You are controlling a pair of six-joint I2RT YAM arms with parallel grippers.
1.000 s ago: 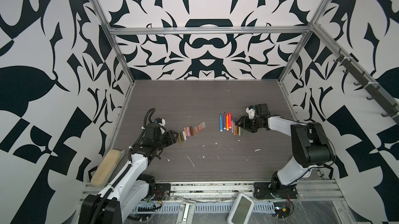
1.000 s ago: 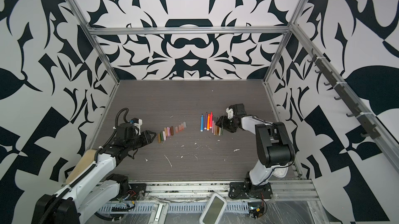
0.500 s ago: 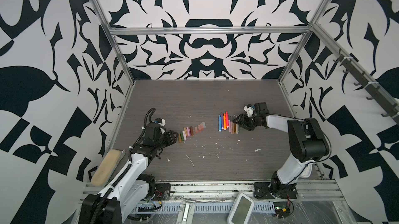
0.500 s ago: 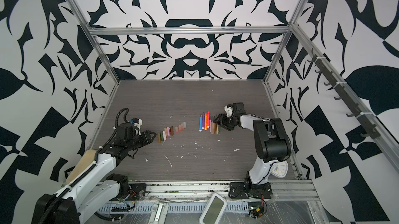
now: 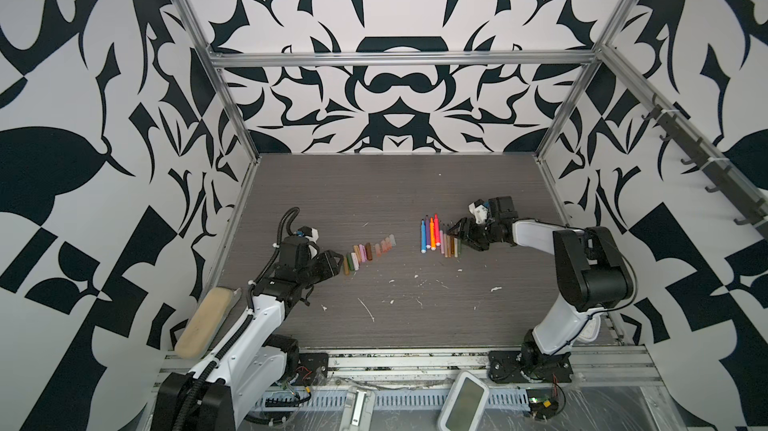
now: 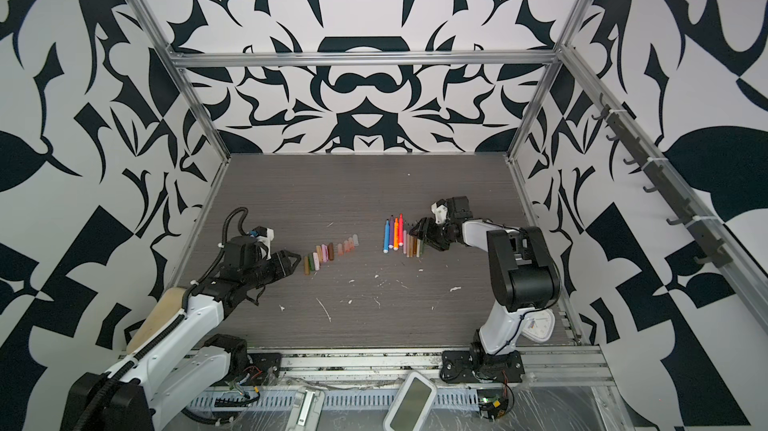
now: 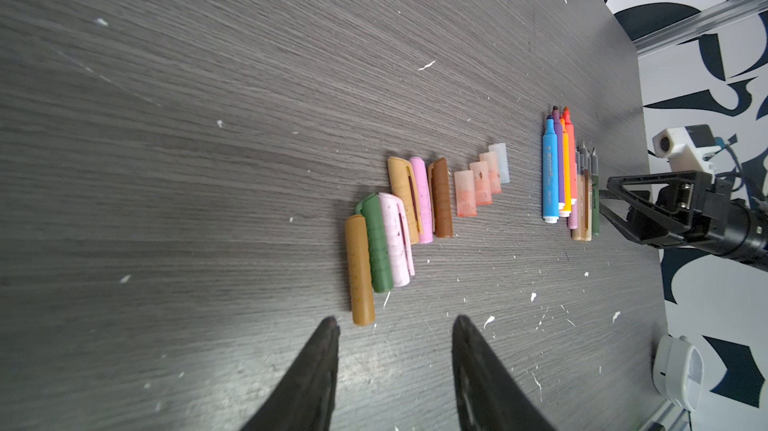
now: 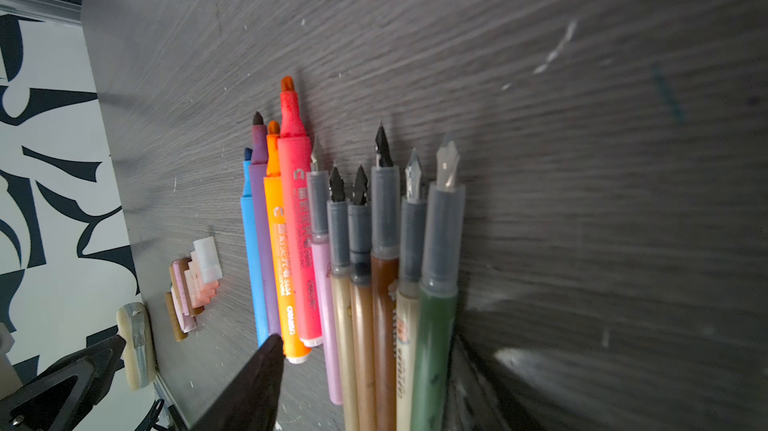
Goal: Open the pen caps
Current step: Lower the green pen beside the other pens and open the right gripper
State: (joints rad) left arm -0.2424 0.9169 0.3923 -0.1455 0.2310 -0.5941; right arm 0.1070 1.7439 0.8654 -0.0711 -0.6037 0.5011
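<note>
Altogether ten pen caps (image 7: 422, 200), four markers (image 8: 291, 242), six nib pens (image 8: 384, 283); left hand (image 7: 395, 321) and right hand (image 7: 604, 192) both open.

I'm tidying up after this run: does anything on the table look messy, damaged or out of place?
Only small white scraps litter the grey table, mostly on its near half. The pen caps lie in a stepped row, the uncapped pens side by side; nothing looks spilled or broken.

Black-and-white leaf-patterned walls (image 5: 395, 13) in an aluminium frame (image 5: 399, 59) enclose a dark grey wood-grain table (image 5: 395, 183) (flecked with white scraps (image 5: 368, 310)), a hook rail (image 5: 706, 167) above its right edge.
</note>
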